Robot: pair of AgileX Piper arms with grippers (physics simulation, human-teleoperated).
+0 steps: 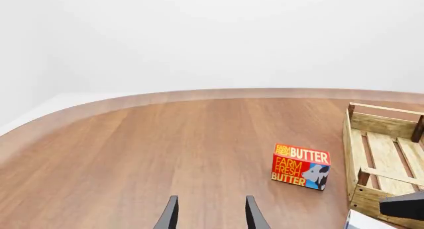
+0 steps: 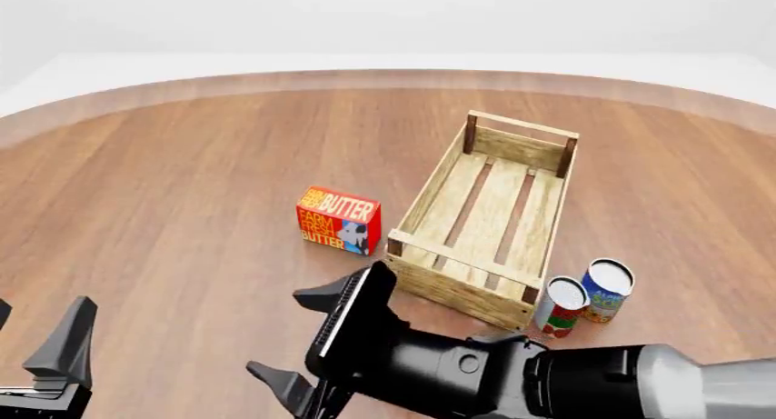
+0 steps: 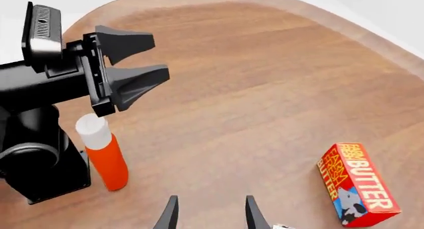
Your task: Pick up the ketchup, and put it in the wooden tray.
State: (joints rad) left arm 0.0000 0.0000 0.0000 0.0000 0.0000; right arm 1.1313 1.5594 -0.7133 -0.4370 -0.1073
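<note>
The ketchup [image 3: 108,162], an orange-red bottle with a white cap, stands upright on the table beside the left arm's black base; it shows only in the right wrist view. My right gripper [image 3: 210,214] is open and empty, and it also shows in the front view [image 2: 276,335]. My left gripper [image 1: 210,214] is open and empty above bare table; it also shows in the front view [image 2: 39,324] and the right wrist view [image 3: 156,56]. The wooden tray [image 2: 461,287] lies empty at centre right, and its wall shows in the left wrist view [image 1: 351,154].
A red butter box [image 2: 340,221] stands left of the tray; it also shows in the left wrist view [image 1: 301,165] and the right wrist view [image 3: 358,187]. A red-and-white can [image 2: 561,305] and a blue can [image 2: 606,290] stand by the tray's near right corner.
</note>
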